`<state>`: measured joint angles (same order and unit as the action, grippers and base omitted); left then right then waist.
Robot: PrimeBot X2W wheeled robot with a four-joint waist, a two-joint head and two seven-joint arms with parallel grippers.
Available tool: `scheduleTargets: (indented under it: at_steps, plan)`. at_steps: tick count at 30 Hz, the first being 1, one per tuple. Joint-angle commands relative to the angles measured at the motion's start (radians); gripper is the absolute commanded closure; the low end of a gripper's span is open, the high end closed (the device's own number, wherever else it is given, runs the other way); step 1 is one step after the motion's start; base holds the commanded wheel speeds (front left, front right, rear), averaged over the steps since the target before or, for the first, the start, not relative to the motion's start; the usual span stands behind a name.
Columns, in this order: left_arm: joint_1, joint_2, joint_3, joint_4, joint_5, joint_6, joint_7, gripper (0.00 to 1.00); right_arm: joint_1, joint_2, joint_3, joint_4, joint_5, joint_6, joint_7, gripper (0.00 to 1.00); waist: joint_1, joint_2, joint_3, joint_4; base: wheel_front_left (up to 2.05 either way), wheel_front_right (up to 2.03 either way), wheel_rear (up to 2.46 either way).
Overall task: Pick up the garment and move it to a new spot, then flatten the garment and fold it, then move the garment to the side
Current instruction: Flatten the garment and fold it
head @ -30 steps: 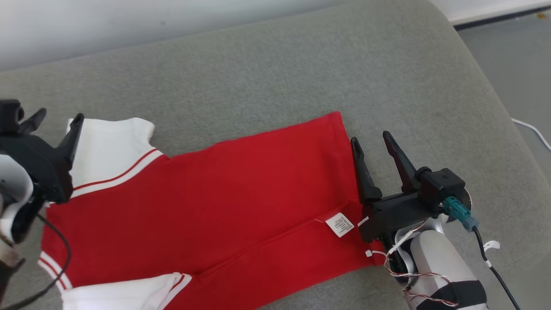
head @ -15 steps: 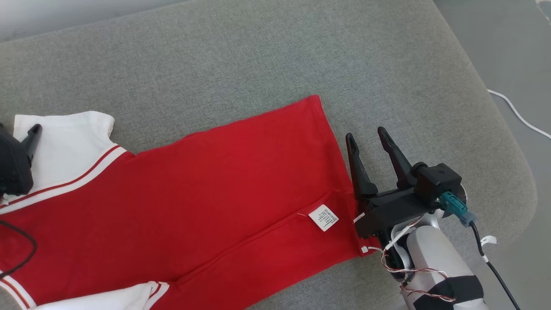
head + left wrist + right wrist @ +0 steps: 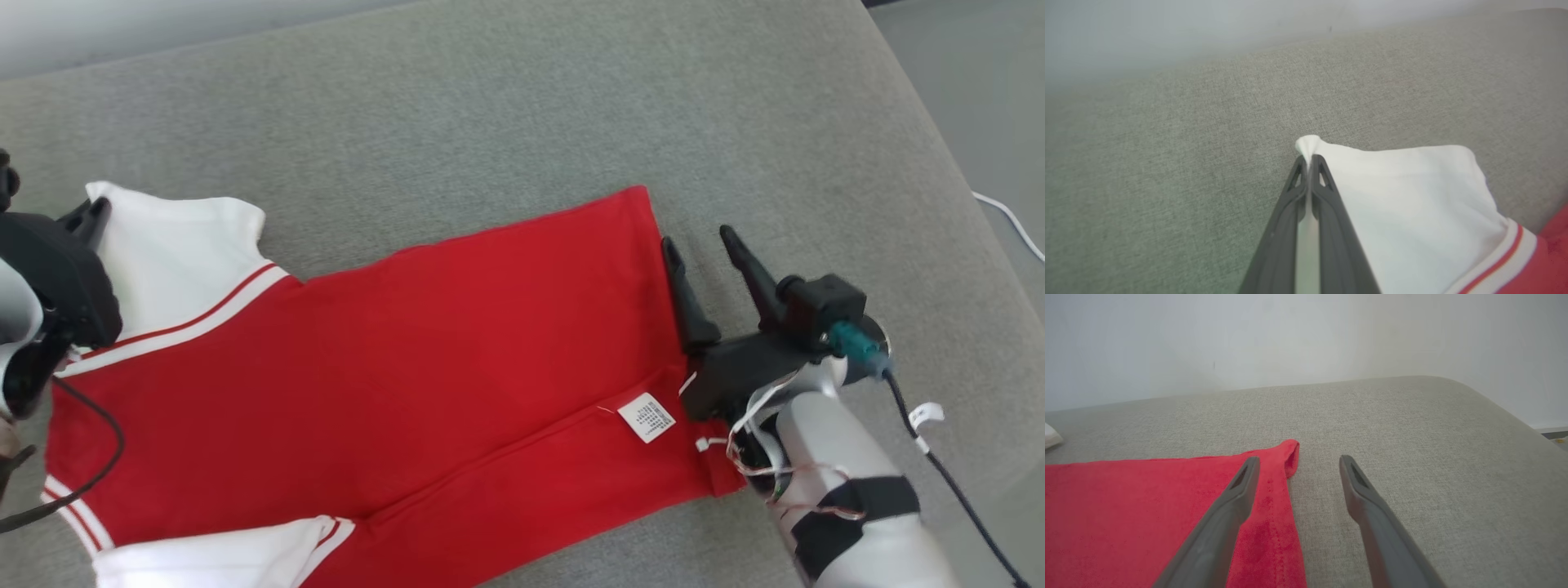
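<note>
At frame left the left gripper (image 3: 1310, 161) pinches the garment's (image 3: 449, 351) white sleeve corner, while the right gripper (image 3: 698, 238) gapes over the hem at right, likely readying a two-handed lift.

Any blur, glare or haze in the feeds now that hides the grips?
Head view: soft even light, no glare, right gripper slightly smeared. Left wrist view: left gripper pinching the garment reads crisp; wall behind hazy. Right wrist view: fingers go soft near the bottom edge, wall washed out.

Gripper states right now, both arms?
Left gripper: closed on the shirt, at its white sleeve corner.
Right gripper: open, empty, by the red hem.
</note>
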<state>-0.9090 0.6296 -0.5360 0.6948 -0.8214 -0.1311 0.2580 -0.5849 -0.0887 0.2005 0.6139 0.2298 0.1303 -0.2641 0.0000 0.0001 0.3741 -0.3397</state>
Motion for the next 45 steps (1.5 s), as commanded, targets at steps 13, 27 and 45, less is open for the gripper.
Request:
scheduleTargets:
  at_steps: [13,27,45]
  plan:
    - [-0.009,-0.028,-0.089,-0.104,-0.016,0.002,-0.16,1.0,-0.194,-0.095,0.08,0.223,0.174,0.001,0.178,0.0,0.0,-0.0001,-0.044,0.115,0.0,0.0,0.0]
    - [-0.041,-0.033,-0.139,-0.154,-0.029,0.002,-0.197,1.0,-0.307,-0.129,0.163,0.331,0.312,0.001,0.35,1.0,0.0,-0.0001,-0.009,0.153,0.0,0.0,0.0]
    - [-0.028,-0.062,-0.127,-0.113,-0.045,0.004,-0.322,1.0,-0.348,-0.144,0.21,0.397,0.343,0.001,0.2,1.0,0.0,-0.0001,-0.071,0.198,0.0,0.0,0.0]
